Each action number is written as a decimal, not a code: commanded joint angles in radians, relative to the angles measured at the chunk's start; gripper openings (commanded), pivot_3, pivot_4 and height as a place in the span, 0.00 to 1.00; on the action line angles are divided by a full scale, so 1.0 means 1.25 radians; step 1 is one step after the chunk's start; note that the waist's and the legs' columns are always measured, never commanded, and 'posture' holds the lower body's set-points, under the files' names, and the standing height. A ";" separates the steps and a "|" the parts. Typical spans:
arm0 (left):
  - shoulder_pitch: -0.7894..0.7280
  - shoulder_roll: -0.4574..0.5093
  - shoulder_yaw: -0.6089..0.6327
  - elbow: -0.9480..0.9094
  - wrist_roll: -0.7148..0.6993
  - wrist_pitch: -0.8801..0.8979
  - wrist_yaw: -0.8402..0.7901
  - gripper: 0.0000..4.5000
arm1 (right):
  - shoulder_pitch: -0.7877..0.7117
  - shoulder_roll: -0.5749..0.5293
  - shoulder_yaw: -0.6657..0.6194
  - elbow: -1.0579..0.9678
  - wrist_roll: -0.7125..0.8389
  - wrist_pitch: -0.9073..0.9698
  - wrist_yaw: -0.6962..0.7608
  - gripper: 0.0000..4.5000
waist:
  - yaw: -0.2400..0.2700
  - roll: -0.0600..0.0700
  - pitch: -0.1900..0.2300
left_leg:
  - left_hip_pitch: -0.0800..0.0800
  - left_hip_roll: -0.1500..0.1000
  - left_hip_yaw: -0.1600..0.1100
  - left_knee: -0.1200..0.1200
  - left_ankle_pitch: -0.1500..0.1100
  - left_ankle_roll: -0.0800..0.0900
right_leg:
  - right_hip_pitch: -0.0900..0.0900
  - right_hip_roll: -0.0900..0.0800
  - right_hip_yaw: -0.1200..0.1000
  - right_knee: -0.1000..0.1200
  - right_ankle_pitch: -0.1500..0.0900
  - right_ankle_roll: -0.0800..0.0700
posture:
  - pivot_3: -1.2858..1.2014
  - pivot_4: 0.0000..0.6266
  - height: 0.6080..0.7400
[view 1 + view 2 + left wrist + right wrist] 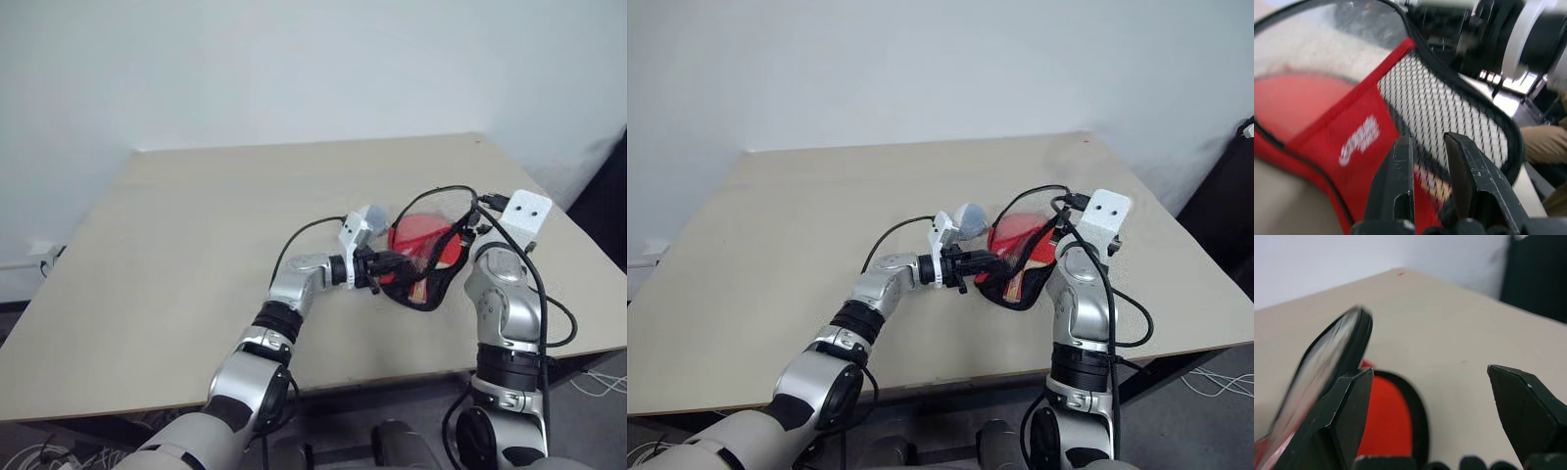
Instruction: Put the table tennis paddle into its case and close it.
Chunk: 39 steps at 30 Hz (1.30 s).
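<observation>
The left wrist view shows, close up, the soft black case [1415, 93] with its red panel, white mesh window and black zipper rim; the left gripper [1430, 161] has its two black fingers nearly together, pinching the mesh flap. Through the clear part a red round shape shows, blurred.

In the head views the case lies on the beige wooden table [196, 245], between both arms, with the red-faced table tennis paddle [423, 235] inside it; the striped wooden handle is partly hidden by mesh.

The right wrist view shows the right gripper [1430, 396] with fingers spread wide, holding nothing, the case's rim beside one finger.

A small grey-white lump [373, 216] sits just behind the left wrist.
</observation>
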 commanded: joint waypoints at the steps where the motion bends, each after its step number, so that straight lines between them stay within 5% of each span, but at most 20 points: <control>1: -0.001 0.009 -0.018 -0.036 0.009 0.008 -0.004 0.22 | -0.022 -0.008 -0.010 -0.015 -0.013 -0.027 -0.012 0.90 | 0.000 0.000 0.000 | 0.000 0.000 0.000 0.000 0.000 0.000 | 0.000 0.000 0.000 0.000 0.000 0.000 | 0.52 0.00 1.00; 9: 0.002 0.013 -0.011 -0.034 0.007 0.012 0.015 0.22 | -0.015 -0.013 0.001 -0.004 -0.004 -0.019 0.015 0.90 | 0.000 0.000 0.000 | 0.000 0.000 0.000 0.000 0.000 0.000 | 0.000 0.000 0.000 0.000 0.000 0.000 | 0.52 0.00 1.00; 19: -0.042 0.008 0.173 0.000 -0.129 0.206 0.167 0.22 | 0.039 -0.041 0.044 -0.002 -0.008 -0.014 0.110 0.90 | 0.000 0.000 0.000 | 0.000 0.000 0.000 0.000 0.000 0.000 | 0.000 0.000 0.000 0.000 0.000 0.000 | 0.52 0.00 1.00; 33: -0.049 0.031 0.298 -0.024 -0.286 0.573 0.279 0.95 | 0.050 -0.019 0.045 0.004 -0.005 -0.029 0.105 0.90 | 0.000 0.000 0.000 | 0.000 0.000 0.000 0.000 0.000 0.000 | 0.000 0.000 0.000 0.000 0.000 0.000 | 0.52 0.00 1.00; 39: -0.072 0.044 0.347 0.011 -0.316 0.680 0.353 0.98 | 0.056 -0.010 0.040 0.003 -0.003 -0.037 0.102 0.90 | 0.000 0.000 0.000 | 0.000 0.000 -0.001 0.000 0.000 0.000 | 0.000 0.000 0.000 0.000 0.000 0.000 | 0.52 0.00 1.00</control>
